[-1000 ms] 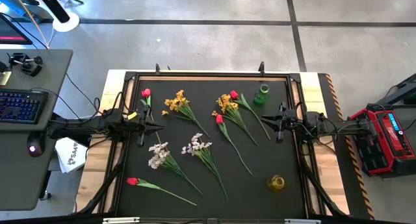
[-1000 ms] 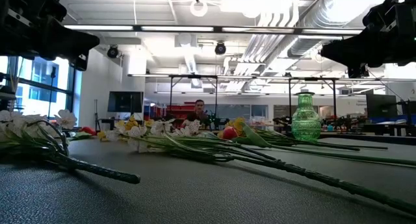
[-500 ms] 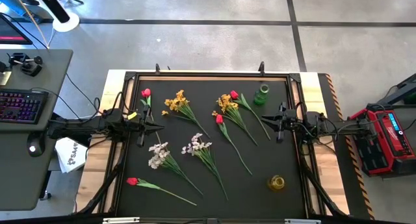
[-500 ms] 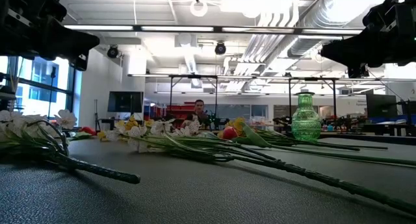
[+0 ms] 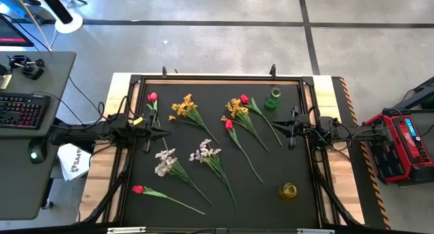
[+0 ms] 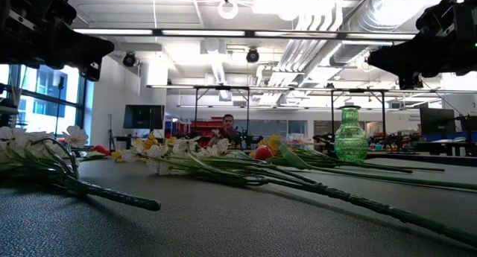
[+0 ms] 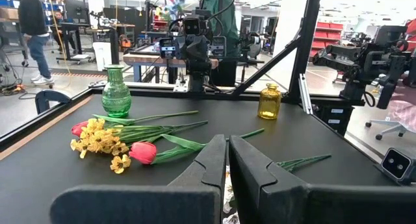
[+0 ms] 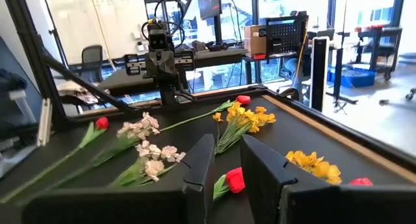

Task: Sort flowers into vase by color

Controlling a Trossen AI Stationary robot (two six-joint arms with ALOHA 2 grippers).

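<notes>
Both idle at table edges: left gripper (image 5: 157, 132) nearly closed, empty; right gripper (image 5: 278, 127) slightly open, empty. Flowers (image 5: 203, 135) lie mid-table; I see overlapping stems risking a double grab near green vase (image 5: 273, 98).

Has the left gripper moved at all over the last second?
No. In the high view the left gripper sits at the same spot beside the red flower near the table's left edge.

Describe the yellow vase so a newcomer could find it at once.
Start at the black table seen from above and go to the corner on the right arm's side, nearest the picture's bottom. There stands a small yellow vase, alone and clear of every flower; the green vase stands at the far edge.
</notes>
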